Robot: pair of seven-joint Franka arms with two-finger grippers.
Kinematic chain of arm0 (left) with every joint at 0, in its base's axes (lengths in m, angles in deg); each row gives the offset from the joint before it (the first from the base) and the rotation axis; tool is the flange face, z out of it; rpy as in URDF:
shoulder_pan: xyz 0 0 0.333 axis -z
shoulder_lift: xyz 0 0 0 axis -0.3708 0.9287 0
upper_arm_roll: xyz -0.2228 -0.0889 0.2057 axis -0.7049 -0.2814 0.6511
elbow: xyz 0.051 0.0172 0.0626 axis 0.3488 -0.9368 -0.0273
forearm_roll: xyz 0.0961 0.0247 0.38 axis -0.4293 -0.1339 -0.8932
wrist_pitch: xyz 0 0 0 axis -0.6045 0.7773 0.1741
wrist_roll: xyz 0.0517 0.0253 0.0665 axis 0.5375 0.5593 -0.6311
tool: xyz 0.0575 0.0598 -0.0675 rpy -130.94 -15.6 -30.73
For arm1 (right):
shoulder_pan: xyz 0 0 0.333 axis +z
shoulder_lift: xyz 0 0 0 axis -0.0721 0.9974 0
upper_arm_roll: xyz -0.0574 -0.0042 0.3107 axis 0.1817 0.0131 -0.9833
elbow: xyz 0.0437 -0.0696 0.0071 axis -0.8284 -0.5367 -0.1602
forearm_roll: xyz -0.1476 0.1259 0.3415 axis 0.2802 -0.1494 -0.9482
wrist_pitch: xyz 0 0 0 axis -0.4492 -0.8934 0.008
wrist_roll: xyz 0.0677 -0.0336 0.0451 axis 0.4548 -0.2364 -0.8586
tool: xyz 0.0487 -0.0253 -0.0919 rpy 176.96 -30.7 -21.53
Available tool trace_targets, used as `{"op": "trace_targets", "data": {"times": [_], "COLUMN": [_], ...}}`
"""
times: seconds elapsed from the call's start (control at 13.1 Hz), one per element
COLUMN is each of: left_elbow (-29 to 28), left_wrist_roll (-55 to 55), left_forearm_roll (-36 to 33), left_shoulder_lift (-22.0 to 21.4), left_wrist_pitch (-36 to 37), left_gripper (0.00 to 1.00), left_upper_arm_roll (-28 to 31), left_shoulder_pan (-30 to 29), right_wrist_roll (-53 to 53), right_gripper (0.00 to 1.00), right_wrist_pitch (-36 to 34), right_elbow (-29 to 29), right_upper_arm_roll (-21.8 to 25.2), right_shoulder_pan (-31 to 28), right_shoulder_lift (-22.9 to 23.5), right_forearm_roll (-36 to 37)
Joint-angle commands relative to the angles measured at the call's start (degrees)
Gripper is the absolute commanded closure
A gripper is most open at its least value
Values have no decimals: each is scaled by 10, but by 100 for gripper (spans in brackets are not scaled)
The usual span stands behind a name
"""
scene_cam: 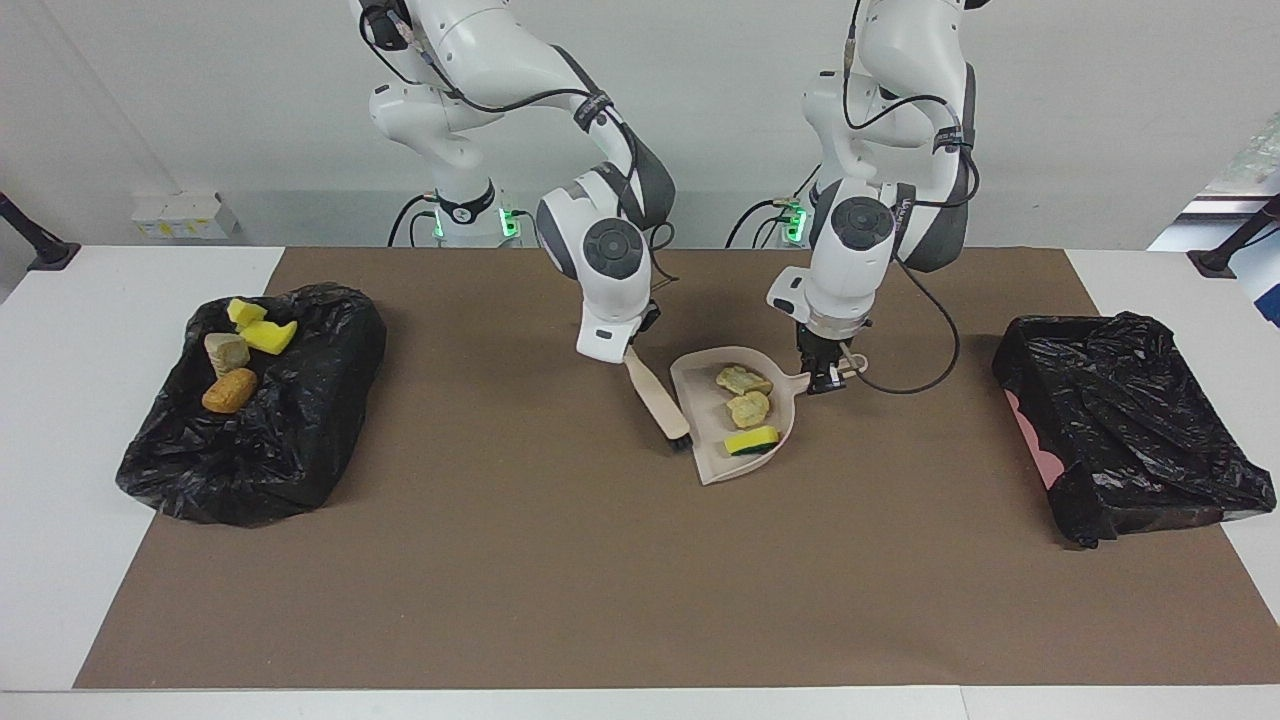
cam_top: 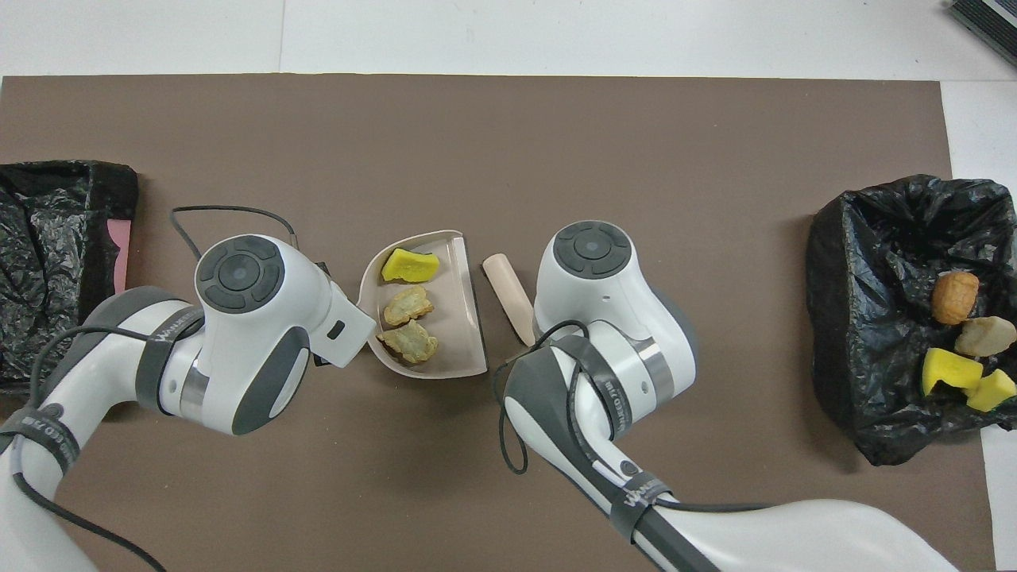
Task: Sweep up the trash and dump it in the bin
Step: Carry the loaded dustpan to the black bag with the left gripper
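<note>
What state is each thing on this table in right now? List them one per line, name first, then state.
dustpan: flat on the mat, held by its handle, three scraps inside.
brush: held tilted, bristles down beside the dustpan's open edge.
left gripper: shut on the dustpan handle.
right gripper: shut on the brush.
loaded bin: open, four scraps in it.
other bin: open, no scraps seen.

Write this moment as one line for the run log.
left gripper: shut on dustpan handle | right gripper: shut on brush | three trash scraps in dustpan | next: dump
</note>
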Motion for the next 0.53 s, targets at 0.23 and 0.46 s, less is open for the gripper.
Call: {"op": "trace_targets", "data": {"times": [0.23,0.46], "left_elbow": [23,89], "left_wrist_roll": [205,370], "left_forearm_roll": [-9,-5], "left_shoulder_lift": [-57,-62], "left_wrist_pitch": [8,43], "left_gripper": [100,100], "left_upper_arm_roll": [-2,-1], "left_shoulder_pan": [-156,-271], "right_wrist_roll": [220,338], "right_gripper": [100,100], "right_wrist_pitch": [-48,-36], "right_elbow": [-3,-10], "right_upper_arm_roll": [-10,-13], "right_shoulder_pan": [48,134], "right_shoulder_lift": [-49,-44], "right_forearm_roll": [25,-12]}}
